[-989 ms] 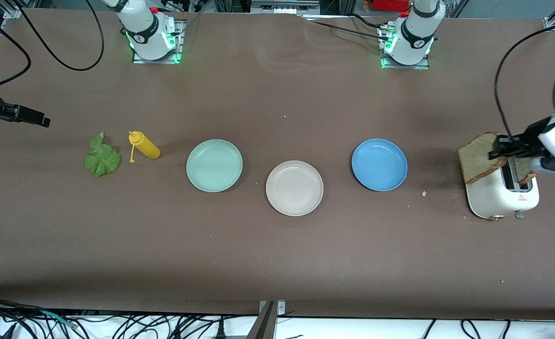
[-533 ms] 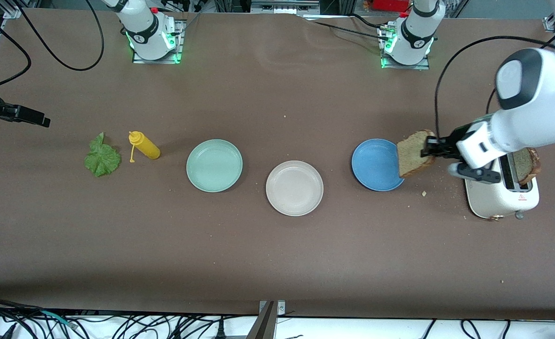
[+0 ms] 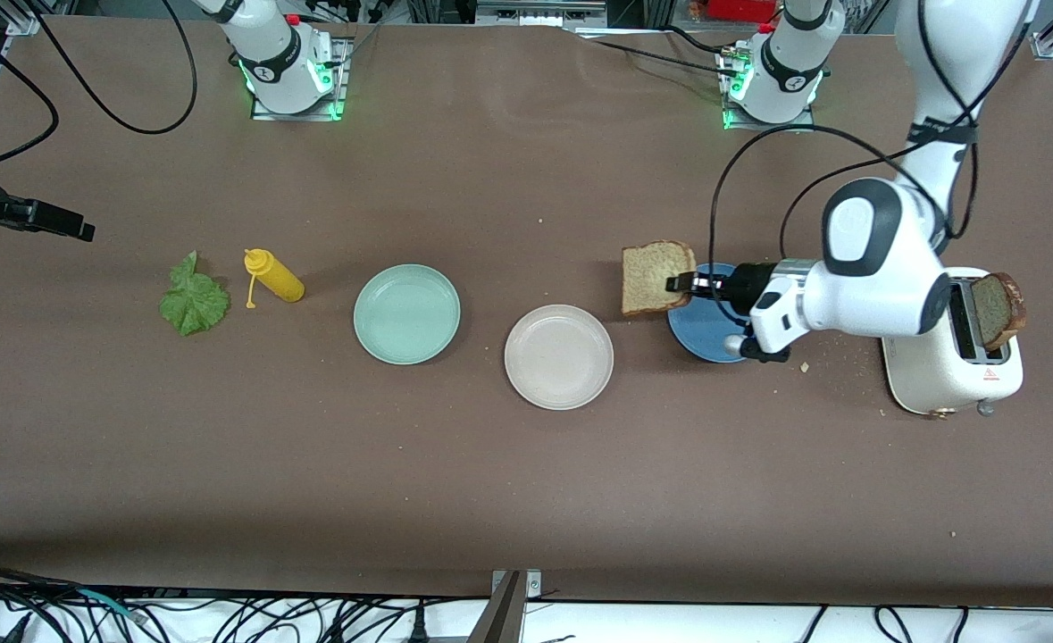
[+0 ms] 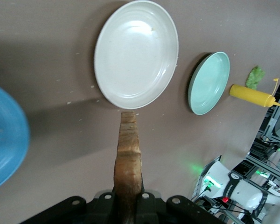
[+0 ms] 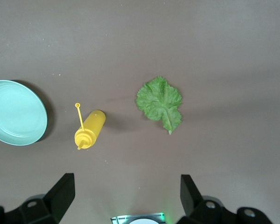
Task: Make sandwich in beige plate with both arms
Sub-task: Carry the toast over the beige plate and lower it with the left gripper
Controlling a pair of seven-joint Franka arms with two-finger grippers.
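Observation:
My left gripper [image 3: 682,284] is shut on a brown bread slice [image 3: 656,277] and holds it on edge in the air, over the table between the blue plate and the beige plate [image 3: 558,356]. In the left wrist view the slice [image 4: 129,154] shows edge-on in my left gripper [image 4: 128,198], with the bare beige plate [image 4: 135,53] just past it. A second slice [image 3: 998,308] stands in the toaster [image 3: 946,375]. The lettuce leaf [image 3: 193,302] lies flat at the right arm's end of the table. My right gripper [image 5: 126,186] waits open, high over the lettuce leaf [image 5: 159,101].
A mint-green plate [image 3: 406,313] sits beside the beige plate toward the right arm's end. The blue plate [image 3: 700,335] lies partly under my left arm. A yellow squeeze bottle [image 3: 274,277] lies next to the lettuce. Crumbs dot the table near the toaster.
My left arm has carried the bread slice from the toaster across the blue plate toward the beige plate. The right arm has not moved.

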